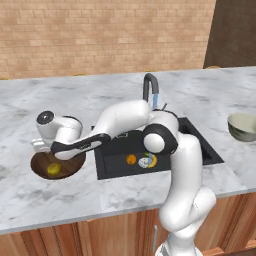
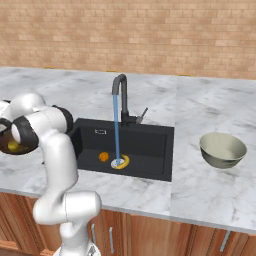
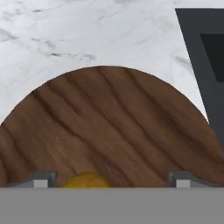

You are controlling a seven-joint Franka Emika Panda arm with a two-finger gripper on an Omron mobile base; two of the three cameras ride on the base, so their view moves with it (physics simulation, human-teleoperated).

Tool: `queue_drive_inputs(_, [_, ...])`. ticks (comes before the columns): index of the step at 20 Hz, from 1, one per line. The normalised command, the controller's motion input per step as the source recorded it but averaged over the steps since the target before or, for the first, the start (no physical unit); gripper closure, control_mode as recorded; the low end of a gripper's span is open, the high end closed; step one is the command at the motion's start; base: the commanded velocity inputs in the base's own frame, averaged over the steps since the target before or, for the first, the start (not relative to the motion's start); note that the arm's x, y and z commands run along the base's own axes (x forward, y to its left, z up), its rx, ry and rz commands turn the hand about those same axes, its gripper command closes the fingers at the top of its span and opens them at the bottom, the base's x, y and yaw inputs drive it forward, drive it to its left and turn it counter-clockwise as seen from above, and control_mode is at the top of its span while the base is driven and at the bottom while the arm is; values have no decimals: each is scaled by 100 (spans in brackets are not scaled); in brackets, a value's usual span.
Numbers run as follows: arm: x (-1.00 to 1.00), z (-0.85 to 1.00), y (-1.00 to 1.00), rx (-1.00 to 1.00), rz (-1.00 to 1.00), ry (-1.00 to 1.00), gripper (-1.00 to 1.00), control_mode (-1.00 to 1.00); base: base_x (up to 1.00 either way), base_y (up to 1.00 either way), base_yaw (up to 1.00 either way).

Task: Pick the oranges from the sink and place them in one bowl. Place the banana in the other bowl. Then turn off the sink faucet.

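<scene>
1. You get bright, even, flat light in all three views, with no visible lamp and no harsh glare.
2. The marble counter (image 1: 60,200) shows soft rendered shading; the arm casts only a faint shadow at about 9 o'clock of the sink (image 1: 165,167).
3. The pale bowl (image 2: 223,149) carries a mild sheen on its rim.
4. Your base views look slightly soft and low in resolution, with no edge distortion.
5. In the hand view, the wooden bowl (image 3: 113,127) grain looks smeared and blurry.

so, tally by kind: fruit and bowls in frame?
Oranges: 2, one in the wooden bowl at, one in the sink at
Banana: 1
Bowls: 2, wooden and grey-beige bowl
Total: 5
</scene>
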Motion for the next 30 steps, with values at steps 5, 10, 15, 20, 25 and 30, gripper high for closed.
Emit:
queue_drive_inputs(5, [-45,30,-98,3,-18,-3,-100,-100,0,0,0])
queue_drive_inputs(10, [-71,58,-100,14,-15,-11,-100,-100,0,0,0])
queue_drive_inputs(15, [-36,40,-100,5,-18,-1,-100,-100,0,0,0])
queue_drive_inputs(20, [-1,7,-100,0,-12,0,-100,-100,0,0,0])
queue_drive_inputs(25, [3,0,-88,0,-8,14,-100,-100,0,0,0])
queue_drive_inputs(30, [20,0,-59,0,-3,28,-100,-100,0,0,0])
